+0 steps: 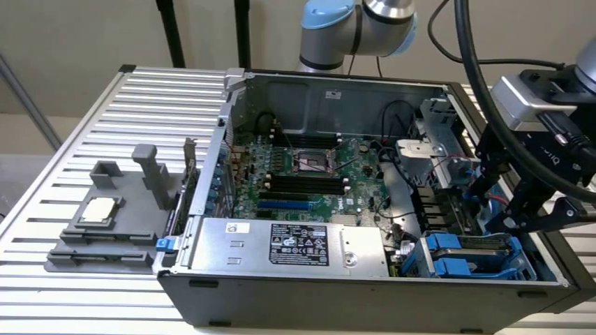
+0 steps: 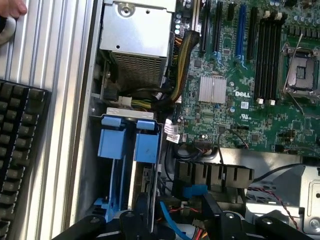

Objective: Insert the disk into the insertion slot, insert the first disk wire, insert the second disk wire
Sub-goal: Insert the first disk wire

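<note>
The insertion slot (image 1: 465, 257) is the grey bay with bright blue rails in the case's corner nearest the camera, on the exterior view's right. Two blue carrier tabs (image 2: 125, 142) stand in it, and the disk (image 2: 146, 182) shows as a thin grey edge between them. I cannot tell how deep it sits. My gripper (image 1: 531, 220) hangs open just above the case's right wall beside the bay, holding nothing. Its black fingers (image 2: 142, 212) straddle a loose blue cable (image 2: 170, 220). Red and black wires (image 2: 270, 196) lie close by.
A silver power supply (image 1: 289, 244) with a black label sits beside the bay, with the motherboard (image 1: 308, 174) behind it. A grey fixture (image 1: 112, 223) stands on the slatted table at the exterior view's left. A keyboard (image 2: 20, 150) and a person's hand (image 2: 12, 7) lie outside the case.
</note>
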Tool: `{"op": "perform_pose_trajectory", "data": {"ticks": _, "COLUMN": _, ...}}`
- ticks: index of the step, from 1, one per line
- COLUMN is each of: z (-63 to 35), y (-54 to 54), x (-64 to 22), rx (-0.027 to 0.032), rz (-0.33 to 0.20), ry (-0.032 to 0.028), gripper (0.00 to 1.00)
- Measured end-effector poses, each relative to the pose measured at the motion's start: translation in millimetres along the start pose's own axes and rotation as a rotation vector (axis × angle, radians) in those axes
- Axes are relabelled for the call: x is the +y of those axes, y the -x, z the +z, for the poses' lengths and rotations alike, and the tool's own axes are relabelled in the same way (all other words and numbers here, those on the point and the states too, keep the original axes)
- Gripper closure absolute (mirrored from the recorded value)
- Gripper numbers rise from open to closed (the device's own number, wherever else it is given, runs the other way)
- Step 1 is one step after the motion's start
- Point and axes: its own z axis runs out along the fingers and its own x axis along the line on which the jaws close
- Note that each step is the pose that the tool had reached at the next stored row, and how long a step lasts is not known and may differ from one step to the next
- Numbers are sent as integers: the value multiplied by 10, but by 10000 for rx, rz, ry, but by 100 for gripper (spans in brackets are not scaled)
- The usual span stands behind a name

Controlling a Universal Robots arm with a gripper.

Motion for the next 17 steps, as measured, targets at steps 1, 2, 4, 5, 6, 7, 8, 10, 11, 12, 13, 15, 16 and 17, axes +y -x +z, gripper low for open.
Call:
{"op": "perform_pose_trajectory", "data": {"ticks": 1, "z": -8, "y": -13, "x": 1, "rx": 2, "rz": -1, "ry": 0, "gripper": 45}}
{"op": "perform_pose_trajectory", "data": {"ticks": 2, "z": -19, "y": -24, "x": 3, "rx": 0, "rz": -2, "ry": 0, "gripper": 45}}
{"op": "perform_pose_trajectory", "data": {"ticks": 4, "z": -50, "y": -38, "x": 5, "rx": 2, "rz": -5, "ry": 0, "gripper": 47}}
{"op": "perform_pose_trajectory", "data": {"ticks": 5, "z": -65, "y": -41, "x": 6, "rx": 3, "rz": -7, "ry": 1, "gripper": 47}}
{"op": "perform_pose_trajectory", "data": {"ticks": 6, "z": -76, "y": -44, "x": 7, "rx": 3, "rz": -9, "ry": 1, "gripper": 54}}
{"op": "perform_pose_trajectory", "data": {"ticks": 7, "z": -81, "y": -47, "x": 7, "rx": 0, "rz": -9, "ry": 1, "gripper": 60}}
{"op": "perform_pose_trajectory", "data": {"ticks": 8, "z": -84, "y": -50, "x": 4, "rx": -1, "rz": -10, "ry": 2, "gripper": 60}}
{"op": "perform_pose_trajectory", "data": {"ticks": 10, "z": -104, "y": -54, "x": -25, "rx": -1, "rz": -8, "ry": 14, "gripper": 67}}
{"op": "perform_pose_trajectory", "data": {"ticks": 11, "z": -125, "y": -56, "x": -50, "rx": -2, "rz": -9, "ry": 23, "gripper": 67}}
{"op": "perform_pose_trajectory", "data": {"ticks": 12, "z": -154, "y": -56, "x": -79, "rx": -4, "rz": -7, "ry": 36, "gripper": 67}}
{"op": "perform_pose_trajectory", "data": {"ticks": 13, "z": -178, "y": -58, "x": -112, "rx": -4, "rz": -6, "ry": 56, "gripper": 67}}
{"op": "perform_pose_trajectory", "data": {"ticks": 15, "z": -213, "y": -62, "x": -172, "rx": -9, "rz": -5, "ry": 89, "gripper": 67}}
{"op": "perform_pose_trajectory", "data": {"ticks": 16, "z": -227, "y": -64, "x": -193, "rx": -12, "rz": -5, "ry": 106, "gripper": 67}}
{"op": "perform_pose_trajectory", "data": {"ticks": 17, "z": -236, "y": -66, "x": -204, "rx": -13, "rz": -4, "ry": 120, "gripper": 67}}
